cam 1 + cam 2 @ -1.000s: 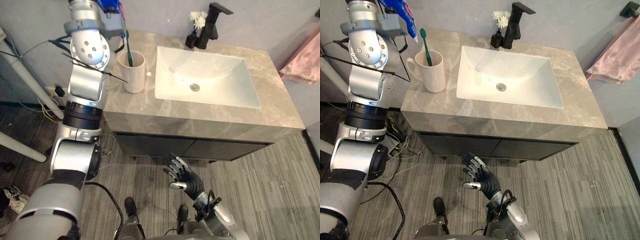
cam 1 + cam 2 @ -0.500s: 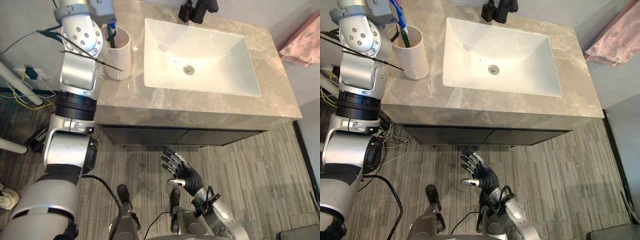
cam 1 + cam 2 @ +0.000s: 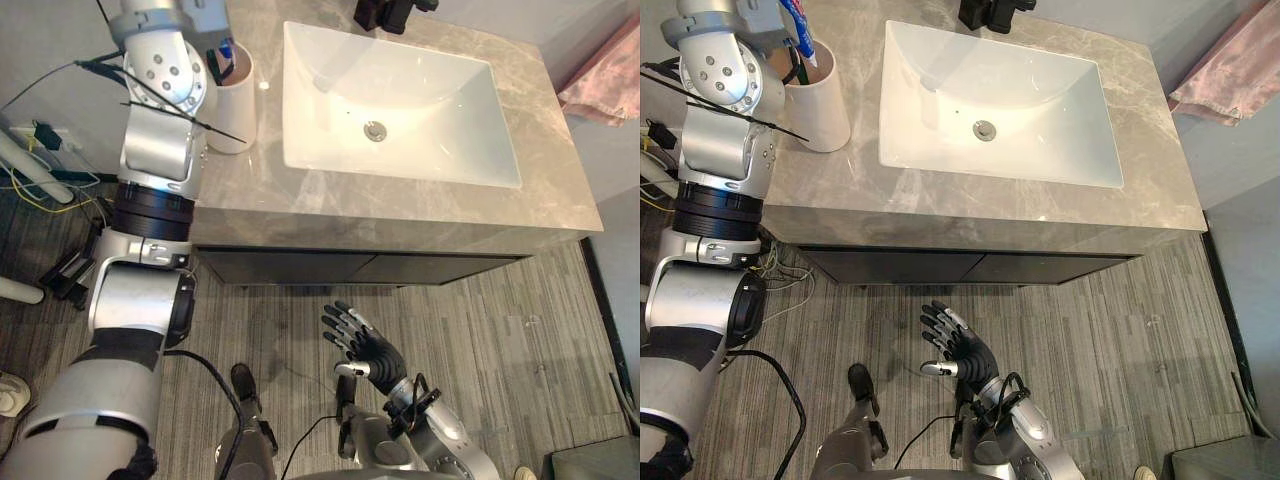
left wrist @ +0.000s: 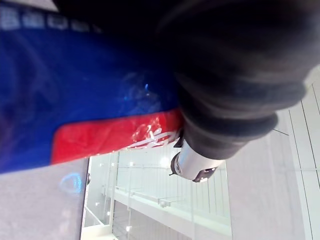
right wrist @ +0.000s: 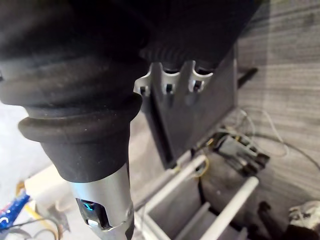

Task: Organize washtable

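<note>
The tube [image 3: 798, 25], likely light, soft and slippery, is held tip down over the cup [image 3: 825, 105] at the worktop's [image 3: 940, 200] 10 o'clock; best pinched by its upper end. The left robot hand [image 4: 192, 167] grips it. The right robot hand [image 3: 962, 350] is spread open at 6 o'clock.

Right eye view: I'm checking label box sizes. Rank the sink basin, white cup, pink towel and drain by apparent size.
Largest: sink basin.
Then white cup and pink towel, about alike; the towel is cut by the picture edge, so unranked.
Smallest: drain.
</note>
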### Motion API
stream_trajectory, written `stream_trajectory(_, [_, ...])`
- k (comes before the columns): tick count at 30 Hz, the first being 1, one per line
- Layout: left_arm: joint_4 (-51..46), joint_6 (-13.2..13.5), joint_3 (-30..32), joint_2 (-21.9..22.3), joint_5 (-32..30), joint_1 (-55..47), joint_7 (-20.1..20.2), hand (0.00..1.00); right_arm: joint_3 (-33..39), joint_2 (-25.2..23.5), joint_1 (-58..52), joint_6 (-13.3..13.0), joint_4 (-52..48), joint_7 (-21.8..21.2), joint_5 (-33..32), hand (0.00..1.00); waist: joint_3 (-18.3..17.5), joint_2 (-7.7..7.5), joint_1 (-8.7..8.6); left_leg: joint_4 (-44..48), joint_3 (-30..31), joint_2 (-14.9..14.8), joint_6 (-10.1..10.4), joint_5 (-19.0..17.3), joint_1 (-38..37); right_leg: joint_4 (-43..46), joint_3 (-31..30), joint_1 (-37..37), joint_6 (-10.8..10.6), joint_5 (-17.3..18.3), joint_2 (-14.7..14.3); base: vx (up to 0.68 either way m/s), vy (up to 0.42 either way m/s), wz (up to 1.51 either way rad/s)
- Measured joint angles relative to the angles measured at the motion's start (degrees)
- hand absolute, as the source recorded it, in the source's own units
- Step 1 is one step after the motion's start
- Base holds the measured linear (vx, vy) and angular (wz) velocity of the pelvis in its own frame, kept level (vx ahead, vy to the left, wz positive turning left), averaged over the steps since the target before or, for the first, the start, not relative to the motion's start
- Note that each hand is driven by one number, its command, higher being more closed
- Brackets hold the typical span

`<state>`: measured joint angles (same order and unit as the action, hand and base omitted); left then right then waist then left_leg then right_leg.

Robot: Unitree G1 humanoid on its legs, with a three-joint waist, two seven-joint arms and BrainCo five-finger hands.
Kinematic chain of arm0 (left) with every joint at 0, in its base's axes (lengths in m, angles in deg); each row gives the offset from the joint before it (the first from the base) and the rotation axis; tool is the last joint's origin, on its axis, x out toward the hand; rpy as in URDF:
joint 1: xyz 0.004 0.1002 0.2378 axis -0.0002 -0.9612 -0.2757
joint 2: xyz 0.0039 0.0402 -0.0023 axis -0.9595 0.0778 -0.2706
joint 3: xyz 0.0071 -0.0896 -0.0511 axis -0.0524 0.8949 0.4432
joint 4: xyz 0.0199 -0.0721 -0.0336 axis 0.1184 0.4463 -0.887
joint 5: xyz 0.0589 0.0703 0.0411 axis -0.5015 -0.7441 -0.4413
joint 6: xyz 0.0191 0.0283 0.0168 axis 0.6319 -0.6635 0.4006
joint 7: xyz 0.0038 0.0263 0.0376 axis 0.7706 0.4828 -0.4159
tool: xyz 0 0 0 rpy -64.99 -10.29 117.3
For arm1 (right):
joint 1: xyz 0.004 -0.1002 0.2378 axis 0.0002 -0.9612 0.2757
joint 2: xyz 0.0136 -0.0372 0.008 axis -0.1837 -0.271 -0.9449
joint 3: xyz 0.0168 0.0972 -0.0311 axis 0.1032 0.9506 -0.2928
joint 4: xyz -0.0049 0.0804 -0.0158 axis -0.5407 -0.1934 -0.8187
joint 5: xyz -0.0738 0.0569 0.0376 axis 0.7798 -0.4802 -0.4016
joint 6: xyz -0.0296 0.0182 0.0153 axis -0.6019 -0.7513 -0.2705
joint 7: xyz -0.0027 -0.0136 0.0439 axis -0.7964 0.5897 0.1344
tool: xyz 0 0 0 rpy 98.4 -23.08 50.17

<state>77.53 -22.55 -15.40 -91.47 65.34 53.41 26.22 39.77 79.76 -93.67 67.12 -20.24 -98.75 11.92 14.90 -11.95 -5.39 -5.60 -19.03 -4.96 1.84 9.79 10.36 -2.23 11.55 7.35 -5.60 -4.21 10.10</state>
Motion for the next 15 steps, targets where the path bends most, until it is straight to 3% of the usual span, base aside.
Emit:
stream_trajectory(11, [-0.01,0.03,0.0,0.0,0.03,-0.08,0.17,1.0,0.0,0.03,0.01,0.0,0.0,-0.08,0.0,0.0,0.12,0.17,0.09,0.04,0.74,0.09,-0.02,0.02,0.28,0.0,0.82,-0.17,0.04,0.03,0.0,0.01,0.005,0.02])
stream_trajectory(15, [-0.82,0.04,-0.05,1.19,0.0,-0.2,0.72,1.0,0.42,0.33,0.0,0.01,0.0,-0.18,-0.07,0.0,1.13,1.62,0.15,0.11,1.54,0.18,-0.38,0.31,0.27,1.16,2.33,-0.24,0.06,0.04,0.01,0.0,0.019,0.09])
